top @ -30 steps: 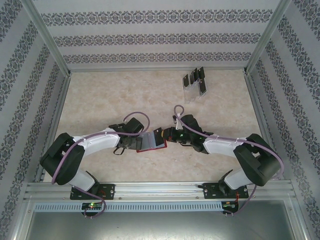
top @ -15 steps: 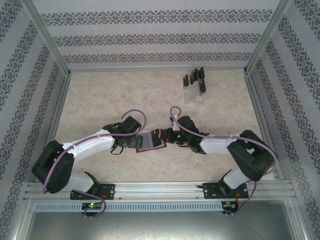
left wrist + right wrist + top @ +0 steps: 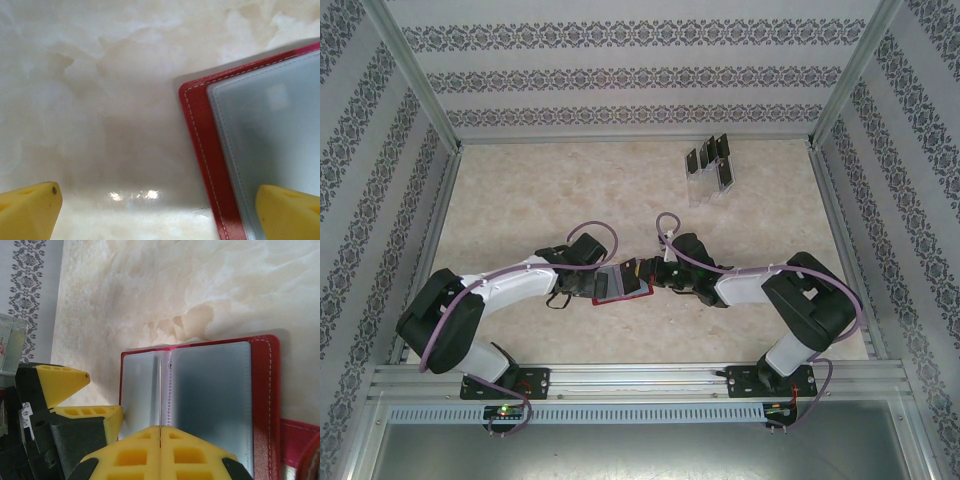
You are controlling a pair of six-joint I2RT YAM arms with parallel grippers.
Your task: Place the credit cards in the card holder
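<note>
Where the two arms meet near the middle of the bench [image 3: 520, 200], the red card holder [image 3: 622, 288] lies opened flat, its grey pocket panel facing up. Seen from above, it sits at 3 o'clock from the left end effector [image 3: 586, 284] and at 9 o'clock from the right end effector [image 3: 651, 272], so both tips close on it from opposite sides.

From the left wrist, the left end effector [image 3: 158, 205] is spread wide. One yellow fingertip [image 3: 30, 212] hangs over bare bench and the other is over the grey panel, so a corner of the card holder [image 3: 200, 150] lies between them. Whether either tip touches it cannot be told.

From the right wrist, the right end effector [image 3: 160, 432] has its yellow pads pressed together, pinching a credit card [image 3: 163, 390]. The card shows edge-on as a thin line over the fold of the card holder [image 3: 260, 390]. From above, that credit card [image 3: 632, 268] is a small dark tilted piece over the middle of the holder.

Other credit cards [image 3: 706, 157] stand in a clear rack [image 3: 705, 190], well apart at 1 o'clock, near the far edge.
</note>
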